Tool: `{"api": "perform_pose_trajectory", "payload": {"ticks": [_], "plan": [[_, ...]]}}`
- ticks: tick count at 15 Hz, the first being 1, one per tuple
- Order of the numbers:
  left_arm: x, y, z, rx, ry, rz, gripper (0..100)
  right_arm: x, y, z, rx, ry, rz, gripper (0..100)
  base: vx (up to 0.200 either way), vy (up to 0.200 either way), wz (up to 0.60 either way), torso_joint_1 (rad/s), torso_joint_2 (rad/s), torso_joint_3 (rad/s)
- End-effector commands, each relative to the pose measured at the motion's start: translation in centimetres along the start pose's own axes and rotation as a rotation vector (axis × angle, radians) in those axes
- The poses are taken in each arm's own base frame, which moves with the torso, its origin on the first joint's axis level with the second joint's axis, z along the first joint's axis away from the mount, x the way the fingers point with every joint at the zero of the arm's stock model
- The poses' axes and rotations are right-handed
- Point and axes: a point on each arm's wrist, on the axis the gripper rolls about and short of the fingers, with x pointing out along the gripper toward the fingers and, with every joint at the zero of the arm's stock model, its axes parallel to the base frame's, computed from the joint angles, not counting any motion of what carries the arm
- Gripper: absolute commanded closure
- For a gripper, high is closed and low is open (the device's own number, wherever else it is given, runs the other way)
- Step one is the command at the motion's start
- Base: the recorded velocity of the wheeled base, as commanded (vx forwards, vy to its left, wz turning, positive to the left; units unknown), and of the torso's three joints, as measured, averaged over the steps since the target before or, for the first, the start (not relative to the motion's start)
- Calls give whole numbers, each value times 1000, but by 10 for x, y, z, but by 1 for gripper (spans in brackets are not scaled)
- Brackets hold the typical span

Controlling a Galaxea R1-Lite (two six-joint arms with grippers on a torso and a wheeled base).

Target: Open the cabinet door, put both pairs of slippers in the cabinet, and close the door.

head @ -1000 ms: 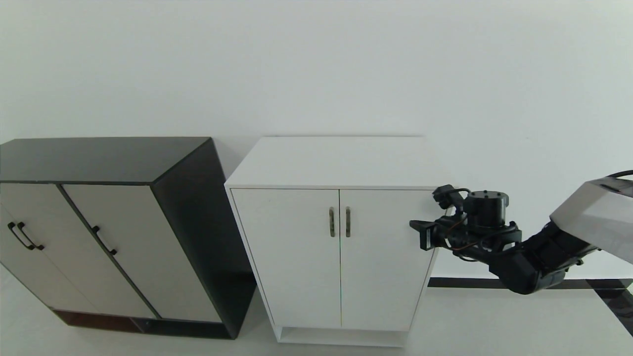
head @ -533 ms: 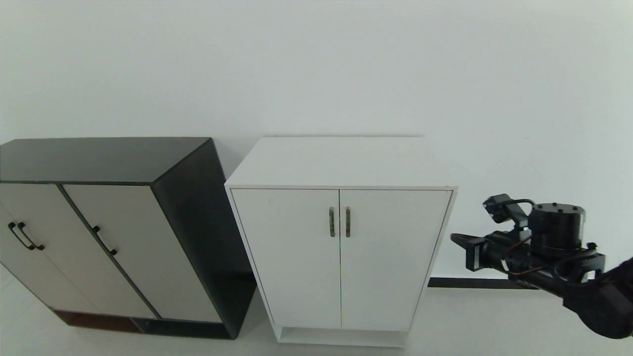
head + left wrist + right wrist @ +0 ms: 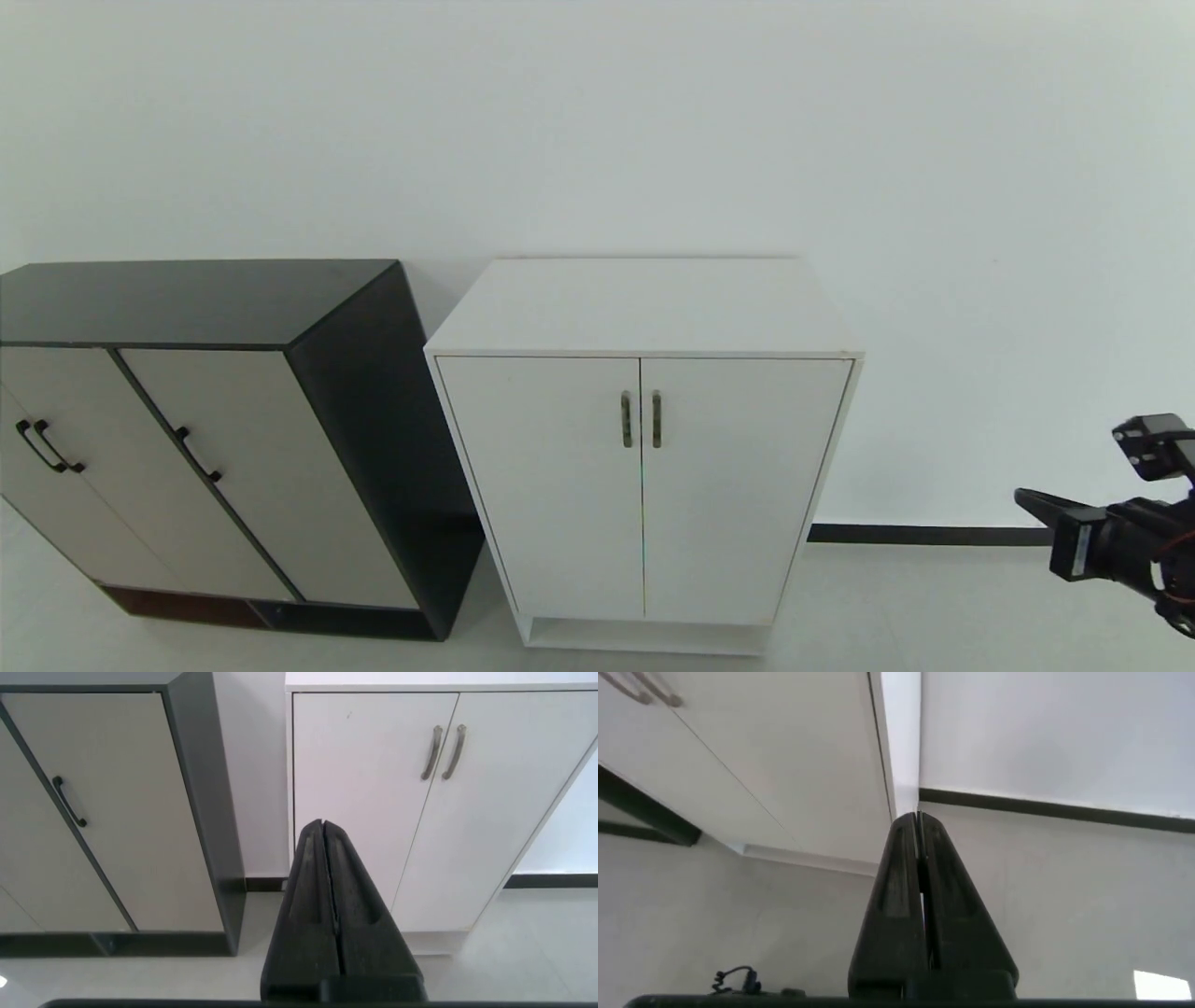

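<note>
The white cabinet [image 3: 642,485] stands against the wall with both doors shut; its two metal handles [image 3: 640,419] meet at the middle seam. In the left wrist view the same cabinet [image 3: 439,803] lies ahead of my left gripper [image 3: 323,826], whose fingers are pressed together with nothing between them. My right gripper [image 3: 1025,497] hangs low at the far right of the head view, well clear of the cabinet's right side. The right wrist view has it [image 3: 920,819] shut and empty, near the cabinet's lower right corner [image 3: 831,784].
A black cabinet [image 3: 215,429] with beige doors and dark handles stands just left of the white one. Pale floor [image 3: 934,607] stretches in front and to the right. A dark baseboard strip [image 3: 915,535] runs along the wall.
My right arm has drawn back from the white cabinet's right edge, moving right and down toward the head view's edge. The cabinet doors have stayed shut.
</note>
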Motion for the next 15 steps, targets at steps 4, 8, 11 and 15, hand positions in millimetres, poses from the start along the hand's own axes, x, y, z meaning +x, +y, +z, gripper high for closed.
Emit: {"api": "perform_pose_trajectory", "payload": {"ticks": [4, 8, 11, 15], "plan": [[0, 0, 0, 0, 1, 0, 100, -68, 8, -23, 19, -1, -27, 100, 0, 0, 0, 0, 0, 0], [0, 0, 0, 0, 1, -1, 100, -115, 19, -44, 31, 54, -19, 100, 0, 0, 0, 0, 0, 0], [0, 0, 0, 0, 1, -1, 100, -148, 27, -61, 21, -4, -27, 100, 0, 0, 0, 0, 0, 0], [0, 0, 0, 0, 1, 0, 100, -175, 34, -89, 11, -98, -32, 100, 0, 0, 0, 0, 0, 0]]}}
